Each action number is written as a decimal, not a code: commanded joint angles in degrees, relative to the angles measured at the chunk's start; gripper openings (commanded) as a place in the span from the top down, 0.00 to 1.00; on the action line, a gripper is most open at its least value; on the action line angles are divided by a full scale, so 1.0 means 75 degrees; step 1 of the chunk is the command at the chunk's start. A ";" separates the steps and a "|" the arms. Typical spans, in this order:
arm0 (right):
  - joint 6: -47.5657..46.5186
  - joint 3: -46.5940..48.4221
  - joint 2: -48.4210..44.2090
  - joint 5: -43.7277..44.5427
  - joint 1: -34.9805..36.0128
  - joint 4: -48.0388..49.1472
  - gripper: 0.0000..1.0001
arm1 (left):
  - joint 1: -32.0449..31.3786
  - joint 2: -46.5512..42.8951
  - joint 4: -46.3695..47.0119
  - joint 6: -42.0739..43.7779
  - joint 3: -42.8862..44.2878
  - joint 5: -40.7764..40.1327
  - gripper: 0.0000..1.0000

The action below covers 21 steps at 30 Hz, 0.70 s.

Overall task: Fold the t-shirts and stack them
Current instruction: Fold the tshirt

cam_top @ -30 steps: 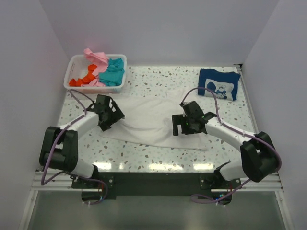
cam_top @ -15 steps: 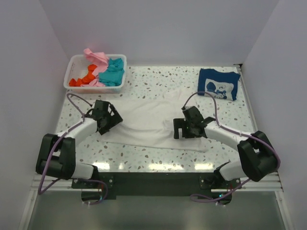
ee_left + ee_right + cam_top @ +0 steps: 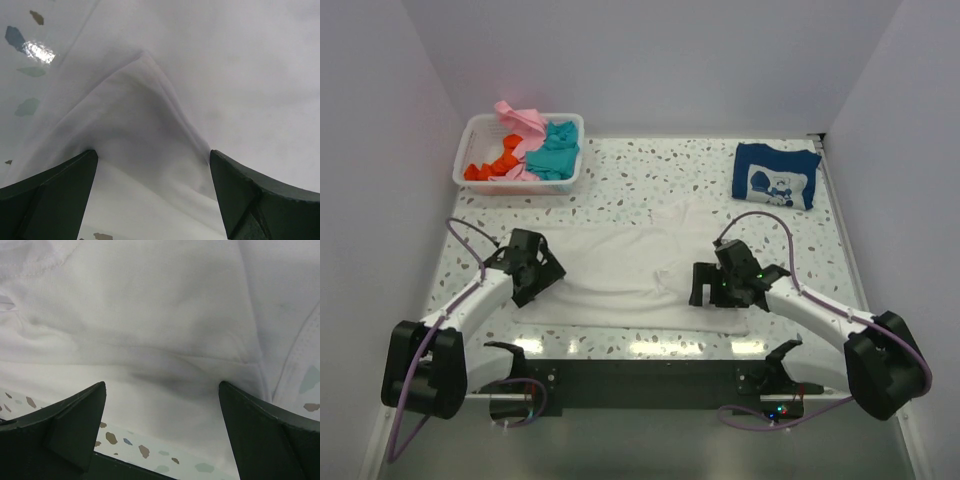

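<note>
A plain white t-shirt (image 3: 620,262) lies spread across the middle of the table. My left gripper (image 3: 532,270) rests on its left end, open, fingers wide apart with a ridge of white cloth (image 3: 150,115) bunched between the tips (image 3: 152,160). On the shirt's right part my right gripper (image 3: 713,287) is open too, pressed down on the cloth (image 3: 150,315), with a shallow fold between its tips (image 3: 162,387). A folded navy t-shirt (image 3: 775,178) with a white cartoon print lies at the back right.
A white slotted basket (image 3: 516,186) at the back left holds pink (image 3: 520,118), teal (image 3: 556,152) and orange (image 3: 490,165) t-shirts. Speckled tabletop (image 3: 650,170) shows behind the white shirt. The near table edge (image 3: 150,452) lies just below the right fingers.
Both grippers have slid toward the near edge of the table, staying open, and the white shirt has been dragged that way with them.
</note>
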 commanded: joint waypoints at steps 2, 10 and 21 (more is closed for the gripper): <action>0.0630 -0.0363 -0.0334 0.0323 -0.0014 -0.1095 0.01 | 0.0026 -0.0272 -0.1215 -0.0408 -0.0237 -0.0517 0.00; 0.0714 0.0173 -0.0651 0.0934 -0.0014 -0.1517 0.01 | 0.0026 -0.0636 -0.1861 -0.0667 0.0336 -0.1056 0.00; 0.0220 0.1172 -0.0605 -0.0201 -0.0014 -0.0559 0.01 | 0.0026 -0.0520 -0.0843 -0.0386 0.0923 -0.0097 0.00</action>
